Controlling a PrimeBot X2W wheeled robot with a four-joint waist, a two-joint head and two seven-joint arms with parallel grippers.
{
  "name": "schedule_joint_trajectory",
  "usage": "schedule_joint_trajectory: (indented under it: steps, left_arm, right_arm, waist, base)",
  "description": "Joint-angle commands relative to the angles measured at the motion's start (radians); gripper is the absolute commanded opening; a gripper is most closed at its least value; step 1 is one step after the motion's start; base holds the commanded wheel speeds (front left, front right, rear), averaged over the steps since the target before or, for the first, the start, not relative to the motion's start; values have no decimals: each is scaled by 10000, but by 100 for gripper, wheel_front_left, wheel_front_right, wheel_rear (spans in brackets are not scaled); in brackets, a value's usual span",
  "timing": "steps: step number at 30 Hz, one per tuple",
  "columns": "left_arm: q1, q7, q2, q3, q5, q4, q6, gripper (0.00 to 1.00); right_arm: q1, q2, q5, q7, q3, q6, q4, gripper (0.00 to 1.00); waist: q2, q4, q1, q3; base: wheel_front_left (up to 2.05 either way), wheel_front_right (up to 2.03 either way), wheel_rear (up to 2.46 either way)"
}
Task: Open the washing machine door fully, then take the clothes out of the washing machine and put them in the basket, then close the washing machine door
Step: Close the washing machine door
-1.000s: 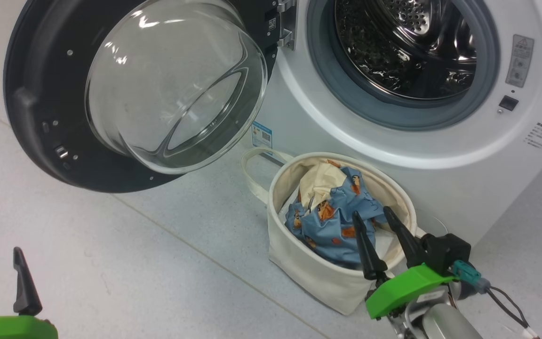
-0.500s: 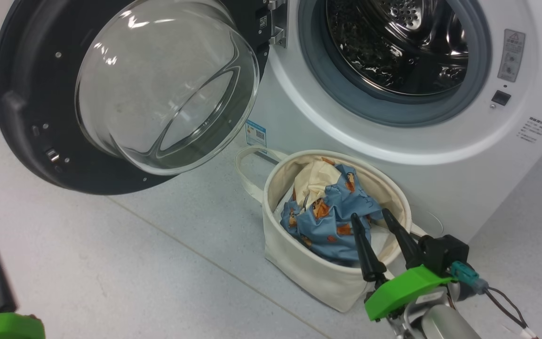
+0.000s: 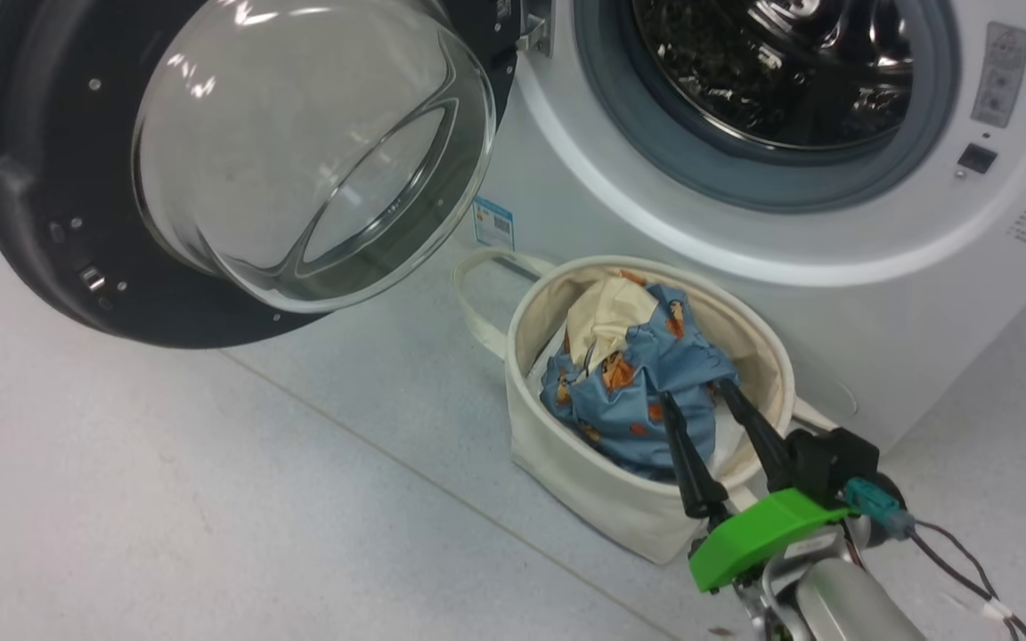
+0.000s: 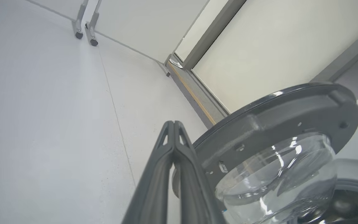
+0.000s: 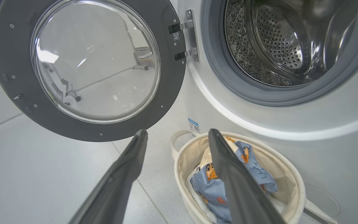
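**Laundry in the Basket, Door Yet to Shut**

The clothes (image 3: 647,392), blue bear-print fabric with a cream part, lie bunched inside the basket (image 3: 584,490). It stands on the grey floor (image 3: 210,499) just in front of the washing machine (image 3: 834,294), below the opening. That spot suits a short drop from the drum (image 3: 789,62), whose visible part is bare perforated steel. The unloading step looks complete.

The washing machine door (image 3: 23,205) stands swung wide on its hinge (image 5: 188,34), with its glass bowl facing out toward the robot. This leaves the opening clear, so closing the door appears to be the one step left.

The right gripper (image 3: 695,390) reaches in from the lower right on a pale forearm. Its fingers are spread wide and empty, and their tips hang over the near rim of the basket, above the clothes. Whether they brush the fabric cannot be told. This looks like the pose of a gripper done with its load.

The left gripper (image 4: 174,124) has its two fingers pressed flat together, gripping nothing. In the left wrist view they point across the floor toward the wall, with the door's black ring just beside them. Contact with the ring cannot be confirmed. Joined fingers make a stiff single prod, probably meant to push the door round toward the machine. The push should land on the ring, not on the glass, and the swing needs to miss the basket's loop handle.
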Motion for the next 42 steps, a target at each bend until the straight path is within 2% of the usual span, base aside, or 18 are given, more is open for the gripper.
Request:
schedule_joint_trajectory:
  steps: [1, 2, 9, 12, 15, 20, 27, 34, 39, 42]
  left_arm:
    - [-852, 451, 698, 629, -706, -158, -170, 0]
    - [-1326, 1145, 990, 904, -1642, 117, -290, 0]
    - [-3065, 3329, 1982, 1425, -4094, 1528, -424, 0]
    - [-3946, 4707, 2131, 1534, -5245, 2472, -312, 0]
    - [-4640, 5571, 2510, 1556, -5773, 3246, -174, 0]
    - [-5819, 6289, 2812, 1358, -6151, 4085, -231, 0]
    - [-7298, 6001, 2863, 961, -5998, 5187, -360, 0]
    - [-8282, 4587, 2892, 733, -5532, 5791, -461, 0]
    - [-8387, 4321, 2801, 512, -5438, 5727, -467, 0]
    - [-8294, 4548, 2718, 252, -5441, 5625, -469, 0]
  right_arm:
    - [-493, -42, -79, -122, 258, 0, -258, 100]
    - [-587, -124, -130, -122, 309, 0, -227, 100]
    - [-924, -436, -266, -122, 421, 0, -142, 100]
    - [-1028, -575, -324, -122, 442, 0, -104, 100]
    - [-1155, -677, -403, -111, 486, 0, -107, 100]
    - [-1394, -922, -559, 47, 444, 0, -240, 100]
    - [-1579, -1265, -829, 391, 183, 0, -815, 100]
    - [-1497, -1383, -1081, 726, -111, 0, -1469, 100]
    - [-1404, -1402, -1192, 826, -276, 0, -1756, 100]
    - [-1346, -1389, -1240, 856, -336, 0, -1875, 100]
  waist:
    - [0, 20, 0, 217]
    - [0, 19, 0, 403]
    - [0, -28, 0, 1025]
    - [0, -44, 0, 1246]
    - [0, -111, 0, 1573]
    - [0, -201, 0, 2176]
    - [0, -355, 0, 2884]
    - [0, -605, 0, 3468]
    - [0, -707, 0, 3655]
    - [0, -767, 0, 3673]
  base:
    - [0, 0, 0]
    - [0, 0, 0]
    - [0, 0, 0]
    - [0, 0, 0]
    - [0, 0, 0]
    - [0, 0, 0]
    - [0, 0, 0]
    - [0, 0, 0]
    - [0, 0, 0]
    - [0, 0, 0]
